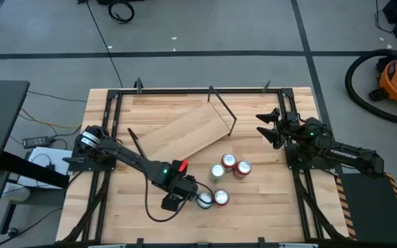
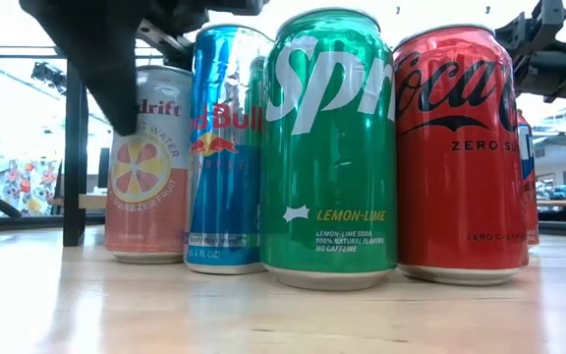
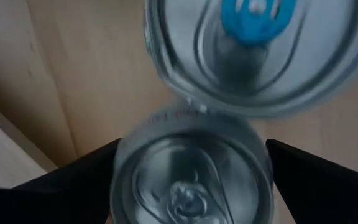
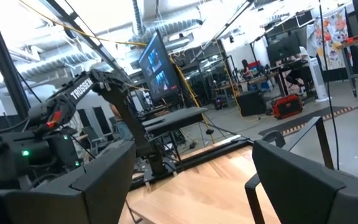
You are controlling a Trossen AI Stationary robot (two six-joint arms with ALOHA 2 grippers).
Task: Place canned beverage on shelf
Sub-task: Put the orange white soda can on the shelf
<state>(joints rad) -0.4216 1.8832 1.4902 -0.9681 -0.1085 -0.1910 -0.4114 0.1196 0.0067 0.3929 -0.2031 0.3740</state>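
Several cans stand upright near the table's front. In the low view they are a pink grapefruit can (image 2: 150,167), a blue Red Bull can (image 2: 224,147), a green Sprite can (image 2: 332,147) and a red Coca-Cola can (image 2: 460,147). My left gripper (image 1: 187,195) is open above the pink can, pointing down. Its fingers stand on either side of that can's silver top (image 3: 188,180). The shelf (image 1: 185,131), a light wood plank with black rod brackets, lies flat and askew on the table behind the cans. My right gripper (image 1: 271,125) is open and empty at the right, far from the cans. My left gripper's fingers (image 3: 73,180) come from above and stand close on either side of the pink can's top rim (image 3: 123,155). I cannot tell whether they touch it. The can stands upright on the table.
The Red Bull can's top with its blue tab (image 3: 253,18) stands right beside the can between my fingers. More cans (image 1: 229,165) stand between the shelf and the front cans. A black frame (image 1: 205,89) runs along the table's far edge.
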